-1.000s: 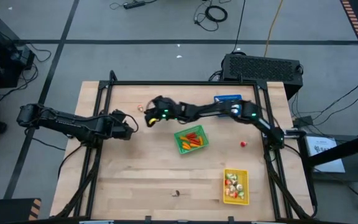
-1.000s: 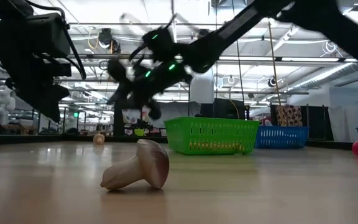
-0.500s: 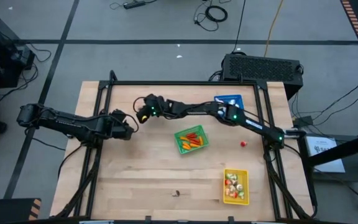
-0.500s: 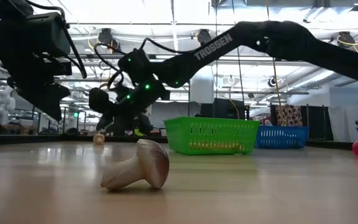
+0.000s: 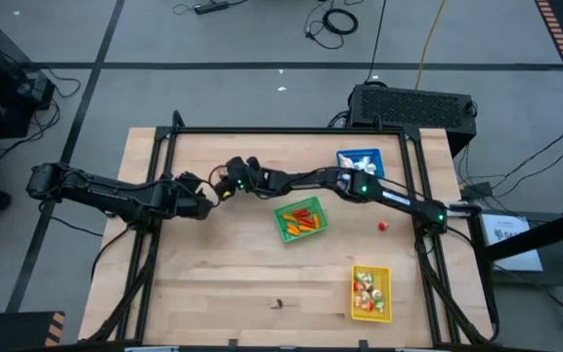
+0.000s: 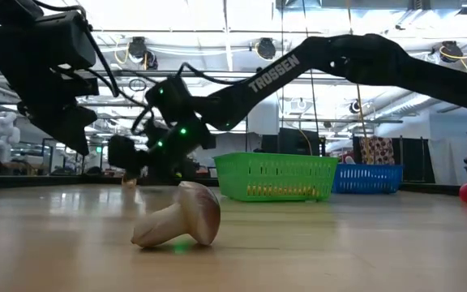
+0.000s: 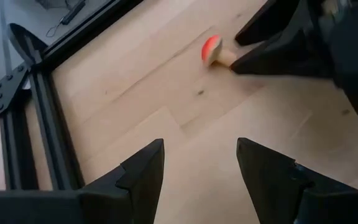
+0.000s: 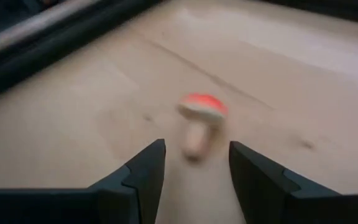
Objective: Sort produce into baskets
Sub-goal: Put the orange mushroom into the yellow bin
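Note:
A tiny red-capped mushroom (image 8: 199, 121) lies on the wood near the table's far left, also seen in the left wrist view (image 7: 213, 51). My right gripper (image 8: 194, 168) stands open just short of it, low over the table (image 5: 227, 181), its fingertips toward the stem. My left gripper (image 7: 197, 174) hangs open above bare wood at the table's left (image 5: 203, 205), holding nothing. The green basket (image 5: 301, 219) holds orange and red pieces, the blue basket (image 5: 360, 161) white ones, and the yellow basket (image 5: 370, 291) mixed ones.
A brown mushroom (image 6: 177, 215) lies on its side near the front edge (image 5: 278, 304). A small red piece (image 5: 383, 227) sits on the wood toward the right. The black frame rail (image 7: 36, 106) runs along the table's left and far edges.
My right gripper has reached toward the table's far left and sunk from well above the table down to the small red-capped mushroom, tipping lower as the arm stretched out. The mushroom has stayed where it was.

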### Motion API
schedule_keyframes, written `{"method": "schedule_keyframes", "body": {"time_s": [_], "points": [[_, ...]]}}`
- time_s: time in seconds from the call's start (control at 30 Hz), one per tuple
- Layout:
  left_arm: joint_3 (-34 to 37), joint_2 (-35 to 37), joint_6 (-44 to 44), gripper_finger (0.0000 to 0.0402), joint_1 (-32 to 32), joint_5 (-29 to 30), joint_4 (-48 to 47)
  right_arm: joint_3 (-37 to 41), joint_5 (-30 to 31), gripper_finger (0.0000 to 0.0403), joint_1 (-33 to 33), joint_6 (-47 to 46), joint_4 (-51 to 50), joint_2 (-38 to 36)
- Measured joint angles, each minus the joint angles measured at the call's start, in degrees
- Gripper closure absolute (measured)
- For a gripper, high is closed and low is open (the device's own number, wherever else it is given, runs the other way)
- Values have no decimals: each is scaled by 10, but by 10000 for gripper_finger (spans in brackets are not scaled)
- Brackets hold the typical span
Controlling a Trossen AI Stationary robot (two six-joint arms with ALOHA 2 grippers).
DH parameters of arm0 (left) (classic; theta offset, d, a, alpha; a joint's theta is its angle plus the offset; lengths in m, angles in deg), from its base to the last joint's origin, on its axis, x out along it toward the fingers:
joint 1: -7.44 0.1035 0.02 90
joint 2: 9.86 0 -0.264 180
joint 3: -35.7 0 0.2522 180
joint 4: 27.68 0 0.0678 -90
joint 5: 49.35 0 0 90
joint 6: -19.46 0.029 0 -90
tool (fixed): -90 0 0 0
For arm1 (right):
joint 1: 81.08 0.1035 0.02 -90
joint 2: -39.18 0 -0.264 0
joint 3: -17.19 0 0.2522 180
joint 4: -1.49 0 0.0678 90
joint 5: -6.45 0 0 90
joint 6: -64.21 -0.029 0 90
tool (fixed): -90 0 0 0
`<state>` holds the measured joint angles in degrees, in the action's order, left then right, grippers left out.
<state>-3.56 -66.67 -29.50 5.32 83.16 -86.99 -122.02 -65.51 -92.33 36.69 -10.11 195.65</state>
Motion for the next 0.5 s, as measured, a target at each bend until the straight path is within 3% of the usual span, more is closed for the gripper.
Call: {"method": "schedule_keyframes", "body": {"time_s": [0.27, 0.5], "points": [[0, 0, -2, 191, 0, 25, -13, 3, 37, 234, 4, 6, 26, 2], [0, 0, 0, 191, 6, 36, -8, 1, 48, 234, 12, 39, 114, 40]]}}
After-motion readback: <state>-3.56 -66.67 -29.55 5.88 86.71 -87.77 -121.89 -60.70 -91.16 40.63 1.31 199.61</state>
